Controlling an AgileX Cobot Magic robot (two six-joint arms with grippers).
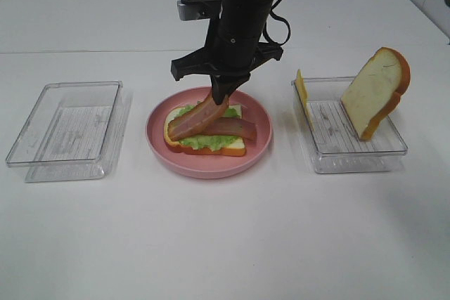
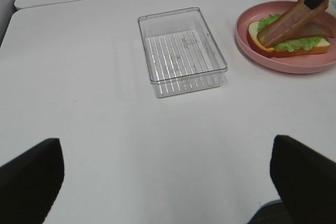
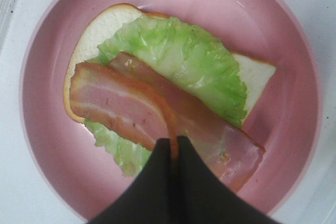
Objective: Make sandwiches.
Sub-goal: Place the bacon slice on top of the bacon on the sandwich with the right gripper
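Note:
On the pink plate (image 1: 261, 131) lies a partly built sandwich: a white bread slice (image 3: 94, 30) topped with ruffled green lettuce (image 3: 184, 56) and one flat bacon strip (image 3: 215, 137). My right gripper (image 1: 220, 95) hangs over the plate, shut on the upper end of a second bacon strip (image 1: 197, 119). That strip slants down, and its low end rests on the lettuce. The right wrist view shows the shut fingertips (image 3: 181, 153) pinching this strip (image 3: 118, 103). My left gripper (image 2: 168, 169) is open and empty, well back from the plate, over bare table.
An empty clear tray (image 1: 67, 131) stands left of the plate. A second clear tray (image 1: 351, 156) on the right holds a yellow cheese slice (image 1: 302, 93) leaning on its left wall and a crusted bread slice (image 1: 377, 89) leaning on the right wall.

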